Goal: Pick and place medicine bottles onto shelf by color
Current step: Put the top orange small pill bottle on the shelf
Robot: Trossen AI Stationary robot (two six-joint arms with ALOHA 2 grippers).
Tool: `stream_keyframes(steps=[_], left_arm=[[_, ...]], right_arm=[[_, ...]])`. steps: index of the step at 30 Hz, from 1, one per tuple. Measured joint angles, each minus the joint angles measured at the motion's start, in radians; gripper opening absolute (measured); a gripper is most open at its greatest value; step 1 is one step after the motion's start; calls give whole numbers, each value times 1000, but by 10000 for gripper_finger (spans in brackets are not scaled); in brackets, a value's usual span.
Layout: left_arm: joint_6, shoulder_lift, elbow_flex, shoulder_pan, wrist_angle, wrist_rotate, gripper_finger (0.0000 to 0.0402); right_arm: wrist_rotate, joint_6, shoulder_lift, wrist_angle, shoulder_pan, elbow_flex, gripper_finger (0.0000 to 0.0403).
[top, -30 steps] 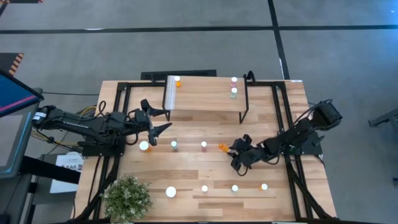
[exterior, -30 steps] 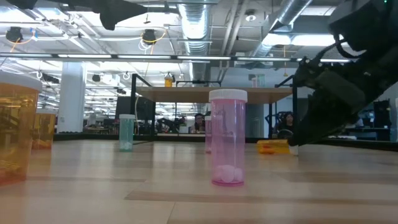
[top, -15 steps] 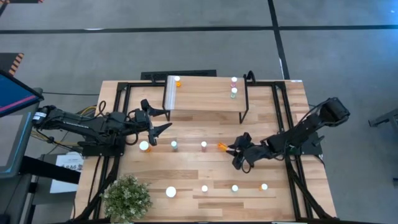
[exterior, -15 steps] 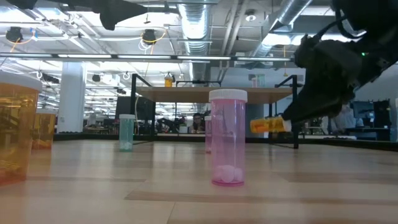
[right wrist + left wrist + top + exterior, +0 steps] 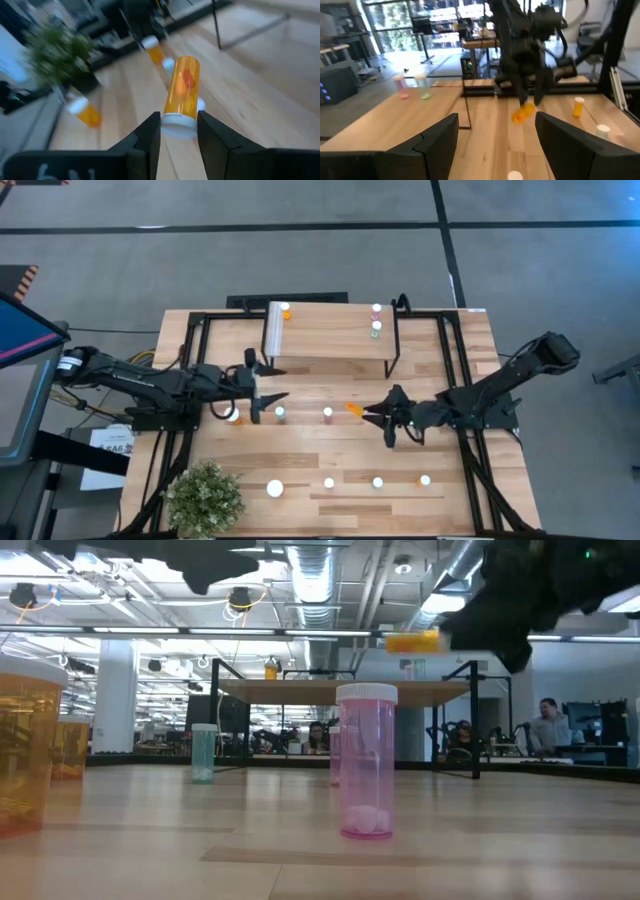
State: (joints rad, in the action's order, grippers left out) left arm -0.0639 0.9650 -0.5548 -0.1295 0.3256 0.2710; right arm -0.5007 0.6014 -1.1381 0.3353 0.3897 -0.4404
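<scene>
At the low view's left edge, a large orange bottle (image 5: 25, 755) is cut off. The two bottles (image 5: 376, 320) at the shelf's (image 5: 330, 340) upper right, centre of the high view, are small, one pink and one green. The plant (image 5: 55, 55) is blurred, upper left.

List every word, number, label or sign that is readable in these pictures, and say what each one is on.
No text can be read anywhere.
Paper sheet beside the table's left edge: dark print, too small to read.
Right gripper housing: pale marks at the right wrist view's edge, cut off and blurred.
Held orange bottle: a reddish patch, no legible print.
Other bottles and the shelf: no lettering visible.
</scene>
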Motion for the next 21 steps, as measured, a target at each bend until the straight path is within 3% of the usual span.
stream_keyframes(steps=[10,21], left_arm=[[-54,307,-181,1,-13,-31,254],[-98,545,-366,2,-70,-139,284]], right_arm=[[3,-114,46,127,0,-2,129],[21,-182,-50,121,0,-89,129]])
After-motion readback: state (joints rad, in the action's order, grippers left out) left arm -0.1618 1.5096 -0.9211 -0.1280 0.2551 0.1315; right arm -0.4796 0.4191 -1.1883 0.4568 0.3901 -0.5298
